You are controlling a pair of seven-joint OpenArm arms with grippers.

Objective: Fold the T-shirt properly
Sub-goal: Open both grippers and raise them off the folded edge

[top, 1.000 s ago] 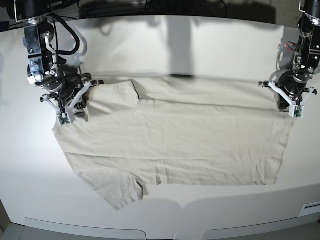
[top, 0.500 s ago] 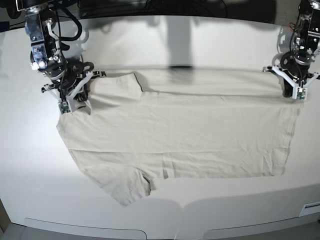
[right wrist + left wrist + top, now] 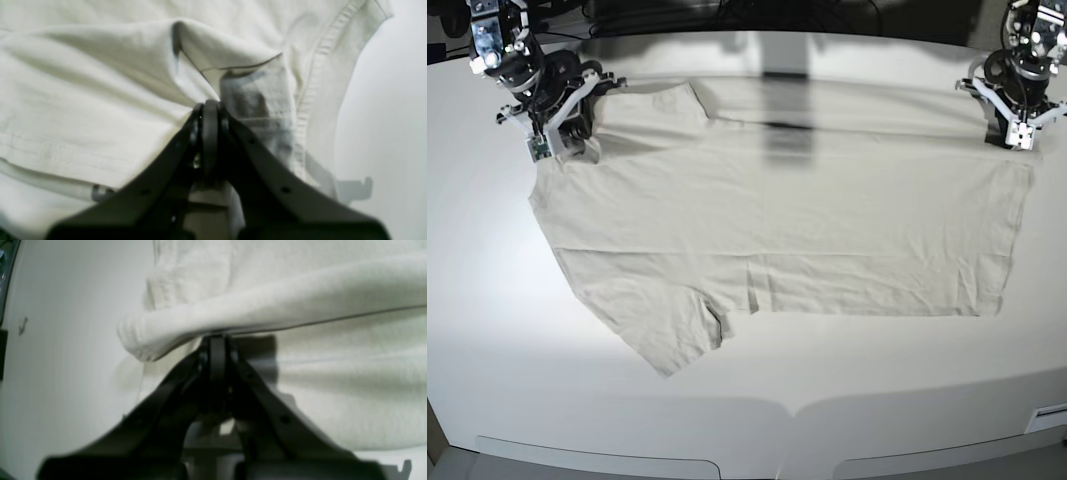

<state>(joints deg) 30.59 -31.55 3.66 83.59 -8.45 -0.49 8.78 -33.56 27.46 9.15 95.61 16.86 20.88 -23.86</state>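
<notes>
The pale T-shirt [image 3: 777, 230] lies spread across the white table [image 3: 757, 420], one sleeve pointing at the near left. My left gripper [image 3: 1017, 140] stands at the far right, shut on the shirt's far right corner. In the left wrist view my left gripper [image 3: 217, 340] pinches a rolled fold of the T-shirt [image 3: 300, 300]. My right gripper [image 3: 552, 150] is at the far left, shut on the cloth near the far sleeve. The right wrist view shows my right gripper [image 3: 210, 105] closed on a raised peak of the T-shirt [image 3: 100, 83] beside a stitched hem.
Dark cables and equipment [image 3: 777, 15] run along the table's far edge behind both arms. A small white tag [image 3: 1047, 415] sits at the near right corner. Bare table surface lies in front of the shirt.
Both grippers have moved toward the far edge of the table, still shut on the cloth. The shirt's far edge has been drawn back with them and the whole shirt has slid away.
</notes>
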